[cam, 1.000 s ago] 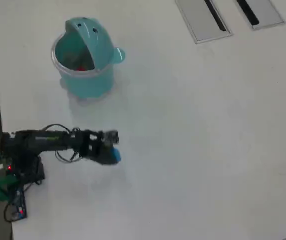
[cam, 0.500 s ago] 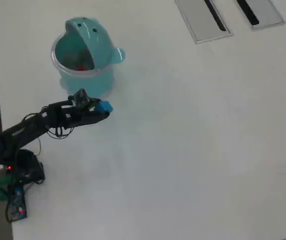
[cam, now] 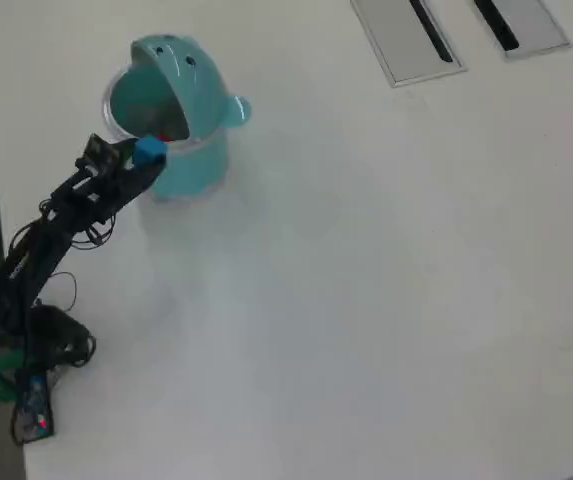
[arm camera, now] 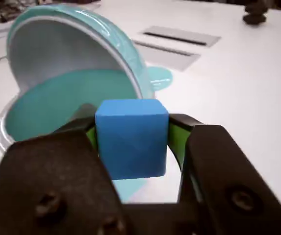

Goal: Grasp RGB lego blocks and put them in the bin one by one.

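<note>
A blue cube (arm camera: pixel 131 138) (cam: pixel 149 151) sits squeezed between the green-padded jaws of my gripper (arm camera: pixel 132 134) (cam: pixel 148 153), which is shut on it. The teal whale-shaped bin (arm camera: pixel 76 83) (cam: pixel 191 165) stands just ahead with its domed lid tilted back and its mouth open. In the overhead view the cube hangs at the bin's near rim. A bit of red (cam: pixel 166 134), a red block, shows inside the bin. No yellow-green block shows in either view.
Two grey slotted plates (cam: pixel 404 38) (cam: pixel 521 22) are set into the white table (cam: pixel 386 280) at the far right; they also show behind the bin, plates (arm camera: pixel 174 44) in the wrist view. The arm's base and wiring (cam: pixel 21 370) sit at the table's left edge.
The arm has swung from the table's lower left up toward the bin, carrying the blue cube from beside the base to the bin's rim.
</note>
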`<action>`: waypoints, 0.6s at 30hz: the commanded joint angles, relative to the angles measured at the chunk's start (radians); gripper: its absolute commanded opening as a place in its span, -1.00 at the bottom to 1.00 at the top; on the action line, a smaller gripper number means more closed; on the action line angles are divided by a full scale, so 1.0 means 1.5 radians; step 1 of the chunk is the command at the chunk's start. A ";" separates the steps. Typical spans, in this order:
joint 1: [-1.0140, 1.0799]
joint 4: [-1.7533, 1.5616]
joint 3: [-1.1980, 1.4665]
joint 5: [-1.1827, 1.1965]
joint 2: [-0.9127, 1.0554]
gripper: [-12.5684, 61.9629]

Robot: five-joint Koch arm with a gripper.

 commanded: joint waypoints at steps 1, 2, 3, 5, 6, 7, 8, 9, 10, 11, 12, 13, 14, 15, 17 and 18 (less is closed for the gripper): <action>-0.036 -0.102 -0.045 -0.001 0.008 -0.63; -0.048 -0.117 -0.046 -0.001 0.003 -0.63; -0.058 -0.135 -0.047 -0.001 -0.006 -0.63; -0.081 -0.166 -0.062 -0.001 -0.031 -0.63; -0.089 -0.167 -0.073 -0.001 -0.041 -0.63; -0.099 -0.179 -0.082 -0.001 -0.056 -0.63; -0.107 -0.185 -0.082 -0.001 -0.070 -0.63; -0.114 -0.201 -0.085 -0.002 -0.088 -0.63; -0.119 -0.221 -0.089 -0.002 -0.106 -0.63; -0.132 -0.221 -0.149 -0.004 -0.159 -0.63; -0.136 -0.221 -0.173 -0.004 -0.178 -0.63; -0.149 -0.221 -0.226 -0.005 -0.223 -0.63; -0.154 -0.221 -0.246 -0.006 -0.243 -0.63; -0.165 -0.221 -0.288 -0.007 -0.283 -0.63; -0.172 -0.220 -0.300 -0.008 -0.301 -0.63; -0.175 -0.220 -0.300 -0.010 -0.305 -0.63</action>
